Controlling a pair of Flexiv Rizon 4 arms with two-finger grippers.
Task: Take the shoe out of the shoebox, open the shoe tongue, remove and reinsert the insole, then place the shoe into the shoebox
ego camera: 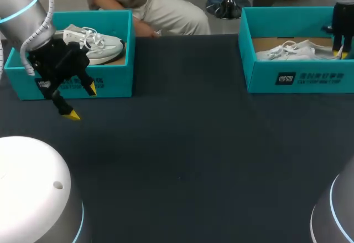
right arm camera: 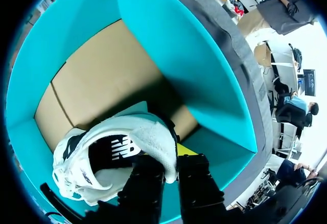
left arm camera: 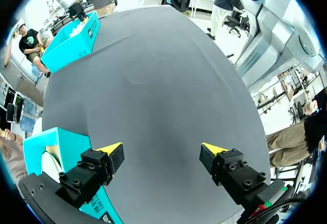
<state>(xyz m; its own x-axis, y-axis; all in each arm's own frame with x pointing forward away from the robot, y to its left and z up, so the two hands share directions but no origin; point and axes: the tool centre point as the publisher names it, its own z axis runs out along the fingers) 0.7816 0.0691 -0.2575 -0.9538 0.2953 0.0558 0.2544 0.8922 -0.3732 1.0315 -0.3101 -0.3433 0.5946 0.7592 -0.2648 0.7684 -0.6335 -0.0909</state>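
In the head view, the left gripper (ego camera: 81, 103) hung over the table (ego camera: 193, 160) just in front of the left box (ego camera: 116, 71), its jaws apart and holding nothing. A second shoe (ego camera: 102, 44) sat in that box. The right gripper (ego camera: 340, 53) was down inside the right box (ego camera: 298, 79), at one end of the shoe (ego camera: 293, 50), which lay on the box floor.

In the left wrist view, the left gripper (left arm camera: 162, 151) showed both yellow tips set wide, with only bare table (left arm camera: 163, 81) ahead of them. A corner of the left box (left arm camera: 66, 142) lay beside one finger. The right box (left arm camera: 71, 48) stood well apart at the far side.

In the right wrist view, the right gripper (right arm camera: 172, 158) had its fingers close together, and the shoe's (right arm camera: 148, 132) padded collar looked pinched between them. The rest of the shoe drooped to one side, low within the right box (right arm camera: 168, 45).

By my reading, the last step was in hand: the shoe was back in the box but not yet released. The next move would call for opening the fingers to let go of the shoe. The shoe would then stay in the right box. A pinch on soft collar alone might slip or let the shoe swing.
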